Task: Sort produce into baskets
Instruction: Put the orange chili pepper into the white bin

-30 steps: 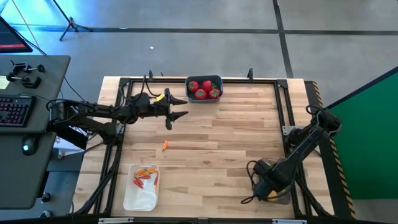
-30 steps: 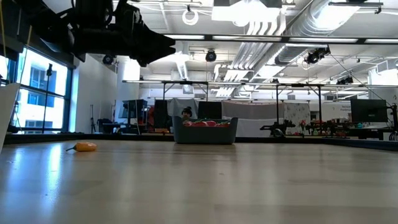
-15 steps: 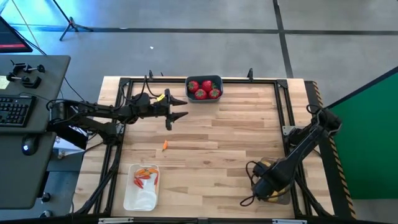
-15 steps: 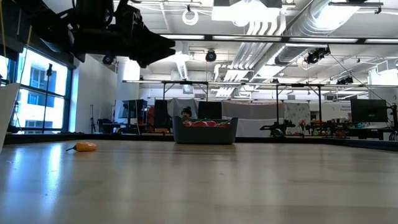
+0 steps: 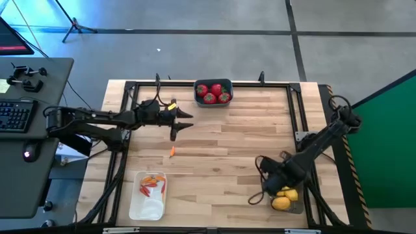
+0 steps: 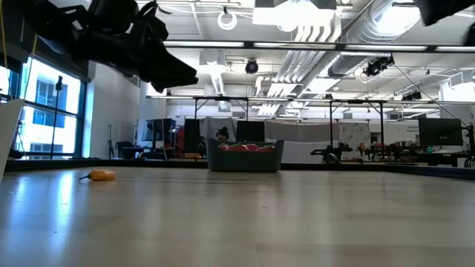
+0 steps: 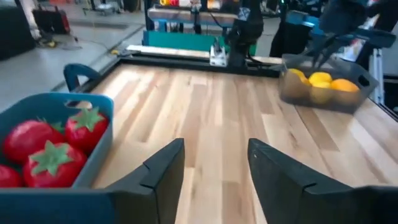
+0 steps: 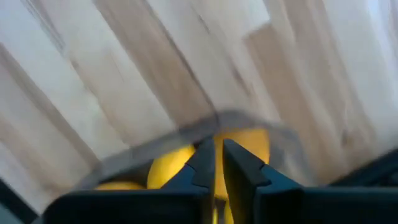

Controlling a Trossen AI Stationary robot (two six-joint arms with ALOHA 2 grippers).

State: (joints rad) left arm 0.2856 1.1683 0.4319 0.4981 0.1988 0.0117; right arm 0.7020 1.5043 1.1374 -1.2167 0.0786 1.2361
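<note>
**A:** Where does the produce lie on the bench (image 5: pixel 247 130)?

**B:** The round red pieces (image 5: pixel 212 91) with green tops fill the dark blue-grey bin (image 5: pixel 227 84) at the middle of the far edge. The yellow ovals (image 5: pixel 283 198) sit in the smoky translucent bin (image 5: pixel 294 208) at the near right corner. Thin orange-red pieces (image 5: pixel 151 184) lie in the white bin (image 5: pixel 147 207) at the near left corner. One small orange piece (image 5: pixel 172 151) lies loose on the boards, left of centre, between the white bin and the left arm.

**A:** And the left gripper (image 5: pixel 182 120)?

**B:** It hangs above the boards in the far left part, just left of the blue-grey bin and apart from it. Its fingers (image 7: pixel 163 167) stand parted with nothing between them.

**A:** The right gripper (image 5: pixel 259 193)?

**B:** It is above the near right part, over the translucent bin's far left corner. Its wrist camera shows the two fingers (image 8: pixel 200 168) pressed almost together, empty, with the yellow ovals beyond them.
</note>
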